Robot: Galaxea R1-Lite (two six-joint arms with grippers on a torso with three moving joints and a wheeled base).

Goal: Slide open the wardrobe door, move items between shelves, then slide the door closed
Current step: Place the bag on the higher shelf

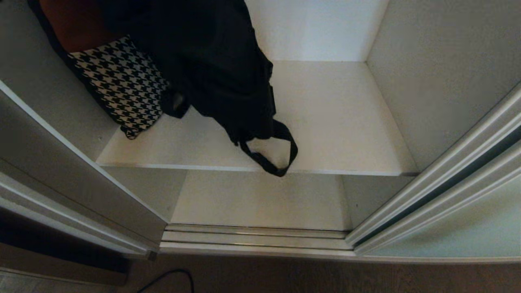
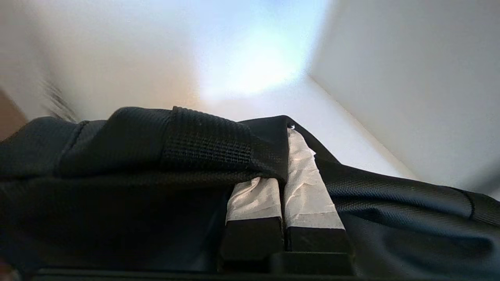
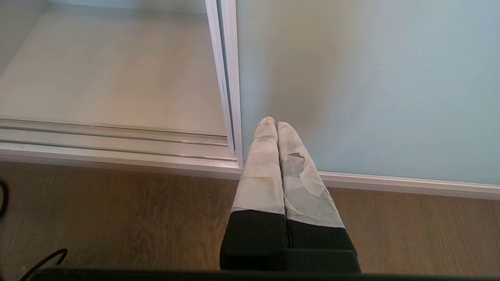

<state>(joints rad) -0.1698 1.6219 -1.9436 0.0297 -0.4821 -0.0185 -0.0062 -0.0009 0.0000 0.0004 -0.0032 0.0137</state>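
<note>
Above white laminate shelf (image 1: 346, 122), woven black bag (image 1: 220, 69)

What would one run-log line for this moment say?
door: sliding wardrobe door open | left gripper: shut on black bag, above shelf | right gripper: shut, idle near floor

Both pincers — left (image 2: 287, 164), right (image 3: 276, 128) — closed

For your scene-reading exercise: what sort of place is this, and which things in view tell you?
Probably a built-in wardrobe in a home. A frosted sliding door stands pushed aside on a floor track, white shelves sit inside, and a black bag hangs over them beside a houndstooth cloth.
</note>
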